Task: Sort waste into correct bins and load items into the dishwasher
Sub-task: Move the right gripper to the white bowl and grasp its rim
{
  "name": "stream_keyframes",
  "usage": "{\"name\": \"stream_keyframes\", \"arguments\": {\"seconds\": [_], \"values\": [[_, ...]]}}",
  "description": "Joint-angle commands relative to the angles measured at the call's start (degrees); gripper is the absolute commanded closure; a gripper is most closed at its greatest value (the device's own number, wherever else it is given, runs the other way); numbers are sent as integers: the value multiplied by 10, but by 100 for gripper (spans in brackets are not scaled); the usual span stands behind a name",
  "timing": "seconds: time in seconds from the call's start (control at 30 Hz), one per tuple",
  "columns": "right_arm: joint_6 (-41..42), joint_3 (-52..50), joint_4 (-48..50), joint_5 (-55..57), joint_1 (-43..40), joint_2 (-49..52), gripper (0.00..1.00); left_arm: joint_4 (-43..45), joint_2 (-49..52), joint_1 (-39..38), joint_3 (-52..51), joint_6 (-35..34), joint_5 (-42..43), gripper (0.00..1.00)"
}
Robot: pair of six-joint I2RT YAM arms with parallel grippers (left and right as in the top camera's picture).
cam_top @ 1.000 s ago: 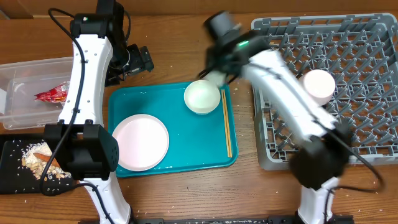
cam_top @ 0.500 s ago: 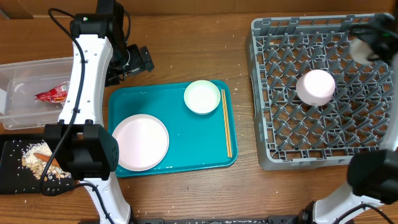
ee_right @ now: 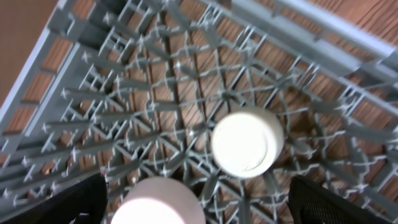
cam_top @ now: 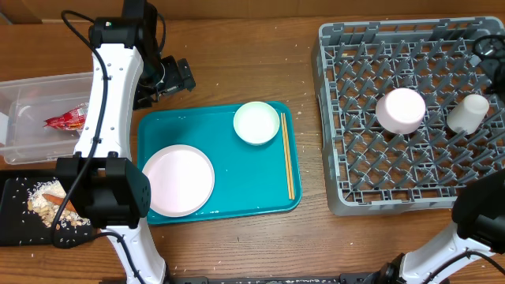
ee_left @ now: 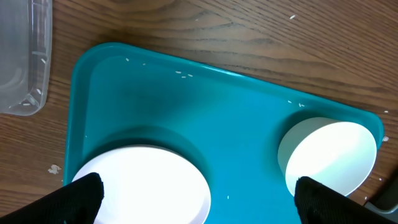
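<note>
The small white cup (cam_top: 468, 113) is lodged among the upright pegs of the large grey plastic dish rack (cam_top: 327, 126), beside a pale pink upturned bowl (cam_top: 400, 110), seemingly to be propped there, while the right gripper (ee_right: 196, 193) is spread wide above it, clasping nothing, and the left gripper (ee_left: 199, 186) is held equally wide near the far edge of the teal serving tray (ee_left: 186, 106).

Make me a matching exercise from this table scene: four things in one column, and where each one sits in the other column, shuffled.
Things:
1. red snack wrapper
2. chopsticks
3. small white cup
4. food scraps

Places:
A. in the grey dish rack
B. on the black tray
C. in the clear tub
D. on the teal tray

Pairs: 1-C, 2-D, 3-A, 4-B
</note>
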Motion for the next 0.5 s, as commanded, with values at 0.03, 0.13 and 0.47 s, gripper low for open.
{"name": "stream_keyframes", "arguments": {"seconds": [0.03, 0.13, 0.47], "values": [[-2, 1, -13, -52, 28, -22, 5, 0, -6, -4, -6, -8, 4, 0], [-2, 1, -22, -89, 58, -41, 5, 0, -6, -4, -6, -8, 4, 0], [-30, -4, -18, -129, 294, -80, 6, 0, -6, -4, -6, -8, 4, 0]]}}
